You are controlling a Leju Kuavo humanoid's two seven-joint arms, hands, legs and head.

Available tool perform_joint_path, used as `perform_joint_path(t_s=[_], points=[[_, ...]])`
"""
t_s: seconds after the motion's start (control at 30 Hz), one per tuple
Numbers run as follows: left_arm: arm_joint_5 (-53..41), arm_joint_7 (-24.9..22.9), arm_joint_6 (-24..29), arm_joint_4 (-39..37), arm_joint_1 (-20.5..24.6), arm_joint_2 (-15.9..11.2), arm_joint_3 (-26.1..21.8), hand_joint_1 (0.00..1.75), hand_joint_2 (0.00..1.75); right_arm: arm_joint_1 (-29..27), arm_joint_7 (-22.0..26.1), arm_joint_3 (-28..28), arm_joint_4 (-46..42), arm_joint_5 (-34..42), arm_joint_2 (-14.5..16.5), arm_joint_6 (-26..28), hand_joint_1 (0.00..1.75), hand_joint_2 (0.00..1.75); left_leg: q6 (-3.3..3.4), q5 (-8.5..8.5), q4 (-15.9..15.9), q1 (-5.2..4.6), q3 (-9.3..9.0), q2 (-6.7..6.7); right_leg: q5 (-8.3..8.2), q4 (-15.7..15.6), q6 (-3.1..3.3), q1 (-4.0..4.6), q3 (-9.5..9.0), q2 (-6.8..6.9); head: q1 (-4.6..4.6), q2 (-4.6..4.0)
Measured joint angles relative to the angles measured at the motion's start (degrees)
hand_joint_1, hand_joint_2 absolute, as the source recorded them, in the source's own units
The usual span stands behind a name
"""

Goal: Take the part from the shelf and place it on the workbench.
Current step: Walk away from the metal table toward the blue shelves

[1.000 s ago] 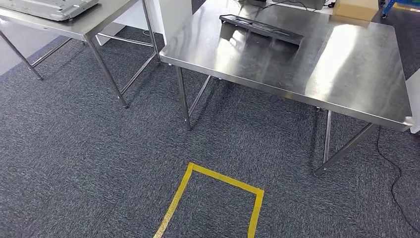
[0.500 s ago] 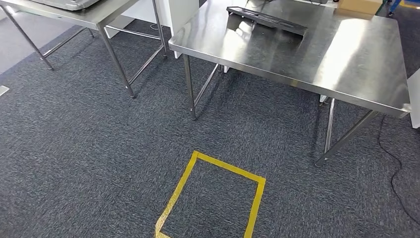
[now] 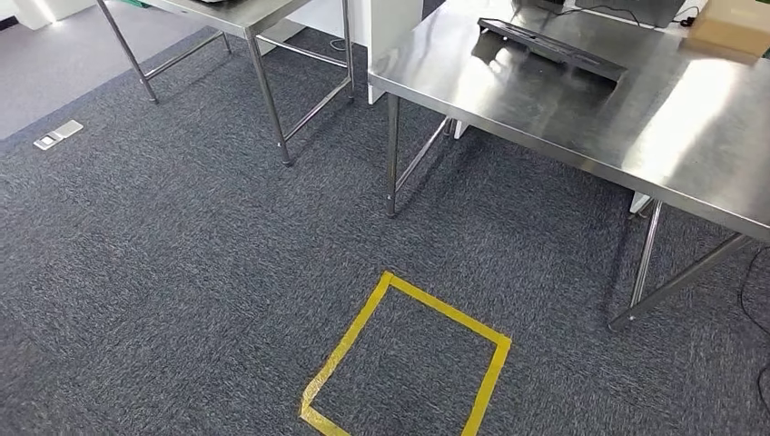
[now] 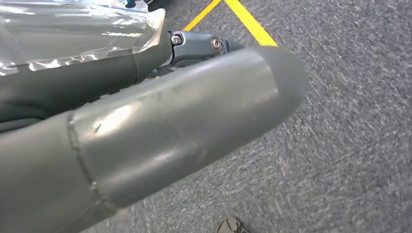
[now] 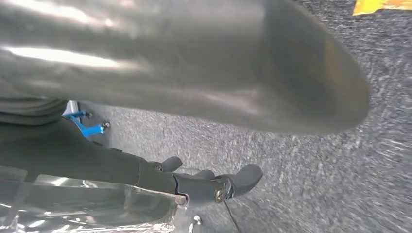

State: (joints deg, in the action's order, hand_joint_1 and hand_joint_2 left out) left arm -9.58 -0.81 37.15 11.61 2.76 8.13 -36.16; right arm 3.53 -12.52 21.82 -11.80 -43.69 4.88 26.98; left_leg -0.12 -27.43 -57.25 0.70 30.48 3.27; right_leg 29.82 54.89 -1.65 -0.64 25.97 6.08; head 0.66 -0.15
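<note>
A long black flat part [image 3: 552, 47] lies on the steel workbench [image 3: 545, 118] at the upper right of the head view. My left hand [image 4: 160, 121] hangs over the grey carpet, its thick grey thumb forward and its dark fingers [image 4: 197, 44] straight, with nothing in them. My right hand [image 5: 170, 73] hangs the same way, its dark fingers [image 5: 238, 182] stretched out and apart, holding nothing. Shiny clear film covers the back of both hands.
A second steel table [image 3: 263, 11] stands at the upper left, with a white pillar [image 3: 390, 27] between the two tables. A yellow tape square [image 3: 409, 363] marks the carpet in front of me. A cardboard box [image 3: 735, 25] sits on the workbench's far right. A metal floor plate [image 3: 57, 134] lies at the left.
The whole picture has slid to the right: the camera has turned left. The floor plate has come into view at the left. The black part lies unmoved on the workbench.
</note>
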Motion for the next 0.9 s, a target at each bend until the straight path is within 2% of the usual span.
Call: perform_joint_path(t_s=[0.03, 0.1, 0.17, 0.2, 0.23, 0.27, 0.3, 0.33, 0.37, 0.4, 0.43, 0.47, 0.53, 0.57, 0.6, 0.67, 0.7, 0.73, 0.77, 0.8, 0.83, 0.9], points=[[-0.13, 0.21, 0.16, -0.01, -0.05, 0.03, 0.01, 0.0, 0.0, 0.1, 0.07, 0.01, 0.0, -0.03, -0.06, 0.09, 0.0, 0.0, 0.56, 0.1, 0.24, -0.04, 0.22, -0.52, 0.21, 0.24, -0.35, -0.04, 0.11, -0.13, -0.01, 0.0], [-0.39, 0.7, 0.37, -0.01, -0.02, 0.06, 0.01, 0.0, 0.0, 0.12, 0.26, 0.01, 0.02, -0.36, -0.18, 0.22, 0.0, 0.0, 1.73, 0.69, 0.59, -0.01, 0.72, -1.53, 2.0, 3.12, -0.52, -0.22, 1.72, -2.31, -0.17, 0.0], [-0.62, 1.28, 0.34, 0.0, 0.08, 0.05, 0.0, 0.0, 0.0, -0.07, 0.38, -0.01, 0.08, -0.85, -0.31, 0.33, 0.0, 0.0, 2.59, 1.18, 0.7, -0.17, 1.3, -2.63, 5.43, 10.65, -0.05, -0.34, 5.51, -4.96, -0.34, 0.0], [-0.63, 1.59, 0.23, 0.0, 0.09, 0.04, 0.0, 0.0, 0.0, -0.22, 0.38, -0.01, 0.11, -1.04, -0.37, 0.4, 0.0, 0.0, 2.86, 1.36, 0.7, -0.35, 1.57, -3.28, 6.82, 14.74, 0.06, -0.29, 7.53, -5.47, -0.37, 0.0], [-0.62, 1.92, 0.09, 0.0, 0.02, 0.05, 0.0, 0.0, 0.0, -0.37, 0.34, -0.01, 0.14, -1.21, -0.47, 0.47, 0.0, 0.0, 3.05, 1.53, 0.69, -0.54, 1.76, -3.94, 7.52, 17.58, 0.0, -0.23, 8.94, -5.69, -0.36, 0.0], [-0.6, 2.27, -0.14, -0.01, -0.1, 0.05, 0.0, 0.0, 0.0, -0.5, 0.25, -0.02, 0.15, -1.41, -0.56, 0.52, 0.0, 0.0, 3.16, 1.69, 0.68, -0.71, 1.87, -4.69, 7.17, 18.1, -0.23, -0.13, 9.22, -5.83, -0.38, 0.0], [-0.58, 2.56, -0.32, -0.01, -0.22, 0.06, -0.01, 0.0, 0.0, -0.59, 0.13, -0.03, 0.16, -1.62, -0.62, 0.55, 0.0, 0.0, 3.2, 1.85, 0.67, -0.86, 1.91, -5.43, 5.86, 16.0, -0.56, -0.03, 8.21, -6.03, -0.38, 0.0], [-0.58, 2.82, -0.49, -0.01, -0.31, 0.07, -0.01, 0.0, 0.0, -0.63, 0.03, -0.04, 0.17, -1.78, -0.68, 0.56, 0.0, 0.0, 3.16, 2.01, 0.67, -0.99, 1.92, -6.17, 4.06, 12.14, -0.81, 0.03, 6.34, -6.49, -0.38, 0.0], [-0.59, 3.04, -0.63, -0.01, -0.35, 0.09, -0.01, 0.0, 0.0, -0.62, -0.06, -0.05, 0.19, -1.89, -0.72, 0.53, 0.0, 0.0, 3.06, 2.18, 0.61, -1.15, 1.97, -6.89, 2.3, 7.54, -0.84, 0.08, 4.24, -7.66, -0.41, 0.0], [-0.6, 3.19, -0.71, -0.01, -0.34, 0.1, -0.01, 0.0, 0.0, -0.61, -0.11, -0.05, 0.22, -1.92, -0.74, 0.48, 0.0, 0.0, 2.91, 2.3, 0.52, -1.3, 2.07, -7.51, 1.03, 3.94, -0.66, 0.04, 2.69, -8.58, -0.38, 0.0], [-0.61, 3.31, -0.79, -0.01, -0.35, 0.11, -0.01, 0.0, 0.0, -0.6, -0.15, -0.05, 0.26, -1.91, -0.76, 0.37, 0.0, 0.0, 2.7, 2.44, 0.44, -1.39, 2.23, -8.06, 0.35, 1.75, -0.39, 0.06, 1.86, -9.29, -0.37, 0.0], [-0.63, 3.39, -0.88, -0.01, -0.41, 0.12, -0.01, 0.0, 0.0, -0.59, -0.2, -0.05, 0.3, -1.89, -0.76, 0.23, 0.0, 0.0, 2.41, 2.59, 0.39, -1.4, 2.43, -8.55, 0.11, 0.84, -0.01, 0.15, 1.64, -9.6, -0.37, 0.0], [-0.69, 3.44, -0.96, -0.02, -0.65, 0.07, -0.01, 0.0, 0.0, -0.58, -0.32, -0.05, 0.34, -1.81, -0.72, 0.01, 0.0, 0.0, 1.79, 2.86, 0.28, -1.28, 2.9, -9.26, -0.32, 0.65, 0.7, 0.03, 1.62, -8.52, -0.37, 0.0], [-0.7, 3.37, -0.95, -0.04, -0.77, 0.04, -0.01, 0.0, 0.0, -0.58, -0.35, -0.05, 0.34, -1.78, -0.69, -0.04, 0.0, 0.0, 1.46, 2.41, -0.33, -1.22, 3.31, -8.56, -0.61, 0.53, 1.16, -0.17, 1.53, -7.94, -0.35, 0.0], [-0.69, 3.26, -0.89, -0.05, -0.81, 0.01, -0.01, 0.0, 0.0, -0.63, -0.37, -0.05, 0.36, -1.77, -0.68, -0.07, 0.0, 0.0, 1.12, 1.17, -1.94, -1.15, 4.1, -7.42, -0.89, 0.38, 1.55, -0.41, 1.47, -7.28, -0.17, 0.0], [-0.57, 2.91, -0.7, -0.07, -0.72, -0.01, -0.02, 0.0, 0.0, -0.86, -0.38, -0.05, 0.38, -1.87, -0.69, -0.1, 0.0, 0.0, 0.25, -3.13, -8.71, -0.77, 7.1, -4.77, -1.15, 0.33, 1.99, -0.52, 1.57, -5.76, 0.15, 0.0], [-0.47, 2.74, -0.6, -0.08, -0.68, -0.02, -0.03, 0.0, 0.0, -1.01, -0.39, -0.05, 0.39, -1.96, -0.7, -0.11, 0.0, 0.0, -0.23, -5.17, -12.86, -0.47, 8.91, -4.29, -1.18, 0.35, 2.03, -0.49, 1.71, -4.94, 0.29, 0.0], [-0.18, 2.6, -0.56, -0.08, -0.7, -0.02, -0.14, 0.0, 0.0, -1.12, -0.44, -0.05, 0.4, -2.08, -0.7, -0.13, 0.0, 0.0, -0.64, -6.33, -16.02, -0.15, 10.24, -4.1, -1.18, 0.37, 2.02, -0.49, 1.89, -4.12, 0.27, 0.0], [0.4, 2.5, -0.62, -0.09, -0.75, -0.03, -0.41, 0.0, 0.0, -1.17, -0.51, -0.06, 0.4, -2.29, -0.7, -0.16, 0.0, 0.0, -0.99, -6.36, -17.17, 0.19, 10.55, -3.9, -1.17, 0.39, 2.01, -0.54, 2.02, -3.32, 0.29, 0.0], [1.15, 2.45, -0.78, -0.09, -0.8, -0.03, -0.8, 0.0, 0.0, -1.16, -0.64, -0.09, 0.41, -2.56, -0.69, -0.22, 0.0, 0.0, -1.29, -5.35, -15.9, 0.53, 9.64, -3.59, -1.11, 0.39, 1.93, -0.63, 2.08, -2.62, 0.28, 0.0], [2.04, 2.47, -0.97, -0.09, -0.82, -0.04, -1.32, 0.0, 0.0, -1.1, -0.84, -0.15, 0.42, -2.87, -0.68, -0.33, 0.0, 0.0, -1.56, -3.62, -12.41, 0.83, 7.54, -2.96, -1.0, 0.43, 1.75, -0.77, 2.03, -1.96, 0.28, 0.0], [3.43, 2.59, -1.36, -0.08, -0.66, 0.13, -2.37, 0.0, 0.0, -0.98, -1.43, -0.33, 0.42, -3.61, -0.81, -0.59, 0.0, 0.0, -1.82, -0.67, -4.18, 1.14, 2.78, -0.25, -0.59, 0.76, 1.04, -0.62, 1.65, -0.86, 0.37, 0.0]])
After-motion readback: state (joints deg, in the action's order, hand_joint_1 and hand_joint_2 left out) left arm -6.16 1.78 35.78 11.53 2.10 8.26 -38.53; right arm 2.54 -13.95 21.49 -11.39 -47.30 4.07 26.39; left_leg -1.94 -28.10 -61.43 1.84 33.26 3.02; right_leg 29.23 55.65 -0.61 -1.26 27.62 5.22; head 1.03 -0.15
